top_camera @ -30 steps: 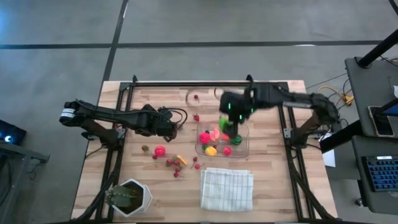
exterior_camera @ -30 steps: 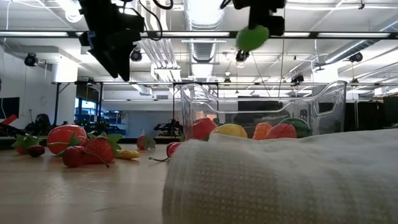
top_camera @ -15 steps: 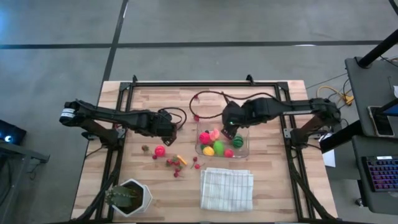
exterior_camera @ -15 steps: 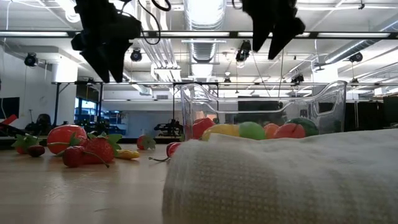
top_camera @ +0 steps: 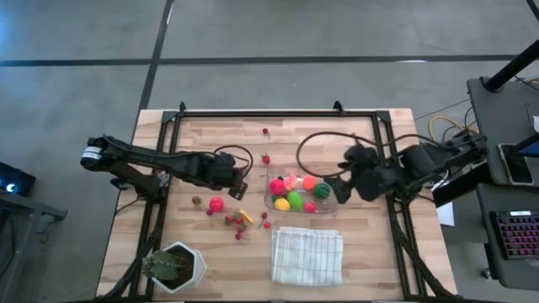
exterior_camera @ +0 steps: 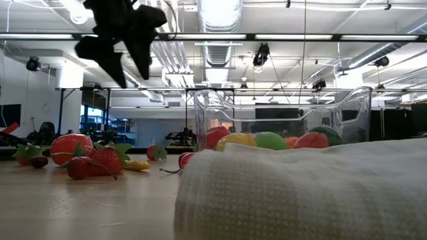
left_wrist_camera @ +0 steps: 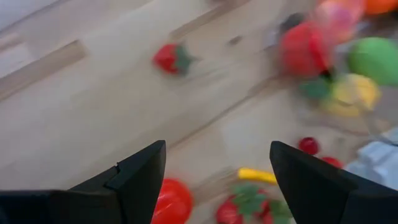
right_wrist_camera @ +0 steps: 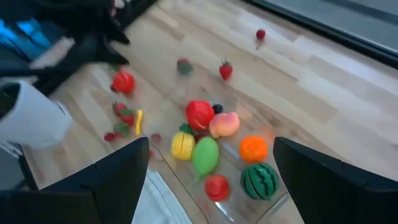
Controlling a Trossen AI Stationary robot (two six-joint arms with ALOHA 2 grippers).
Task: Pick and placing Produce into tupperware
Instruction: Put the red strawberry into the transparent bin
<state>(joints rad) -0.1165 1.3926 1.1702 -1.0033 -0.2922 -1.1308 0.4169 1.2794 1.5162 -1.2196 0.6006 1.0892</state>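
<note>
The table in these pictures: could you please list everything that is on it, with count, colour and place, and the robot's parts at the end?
Container: one, clear plastic, middle of the table.
Toy fruit in the container: about seven; pink, peach, orange, yellow, light green, red, striped dark green.
Loose toy fruit: a red-pink ball, a yellow piece, small red berries; on the wood left of the container.
Berries near the far edge: two, red.
Cloth: one, white, folded, in front of the container.
Potted plant: one, green in a white pot, near left corner.
Left end effector: open, over the loose fruit.
Right end effector: open, at the container's right end.
</note>
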